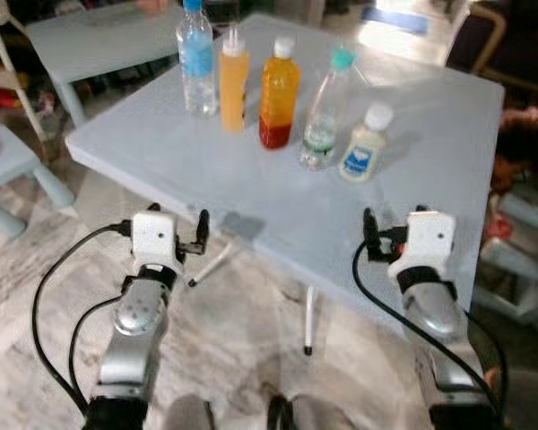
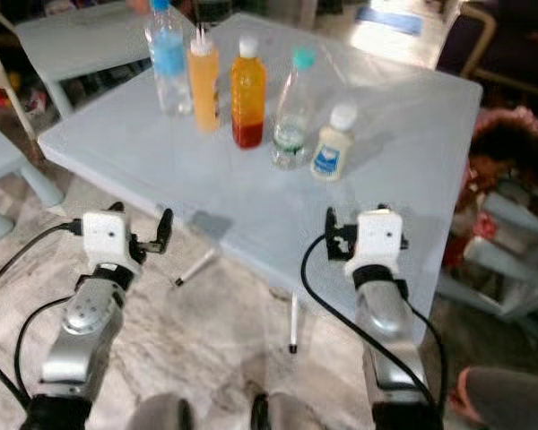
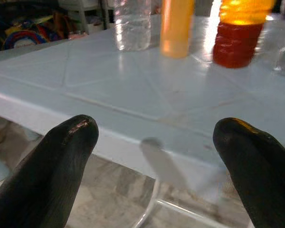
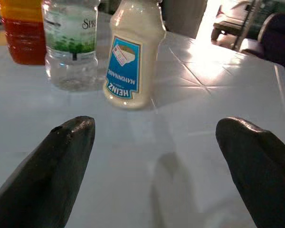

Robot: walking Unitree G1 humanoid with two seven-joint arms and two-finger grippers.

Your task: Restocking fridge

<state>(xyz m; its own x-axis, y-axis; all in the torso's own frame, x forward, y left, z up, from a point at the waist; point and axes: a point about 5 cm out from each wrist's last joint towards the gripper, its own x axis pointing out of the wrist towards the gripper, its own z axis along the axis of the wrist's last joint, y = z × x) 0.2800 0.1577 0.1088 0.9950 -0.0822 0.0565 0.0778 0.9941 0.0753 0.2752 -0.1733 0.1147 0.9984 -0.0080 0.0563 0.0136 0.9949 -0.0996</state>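
Five bottles stand in a row on the pale blue table (image 1: 251, 188): a water bottle with a blue label (image 1: 196, 58), a yellow squeeze bottle (image 1: 233, 81), an orange-and-red juice bottle (image 1: 279, 94), a clear bottle with a teal cap (image 1: 325, 112) and a white mayonnaise bottle (image 1: 365, 143). My left gripper (image 1: 176, 226) is open, held level with the table's near edge, facing the water, yellow and juice bottles (image 3: 237, 45). My right gripper (image 1: 396, 224) is open over the table's near right part, pointing at the mayonnaise bottle (image 4: 130, 57), with nothing between its fingers.
A smaller blue table (image 1: 90, 40) stands at the back left and a blue stool (image 1: 9, 161) at the left. Thin white table legs (image 1: 309, 313) reach the marble floor (image 1: 242, 340). A dark chair (image 1: 493, 36) and cluttered items (image 1: 520, 143) lie to the right.
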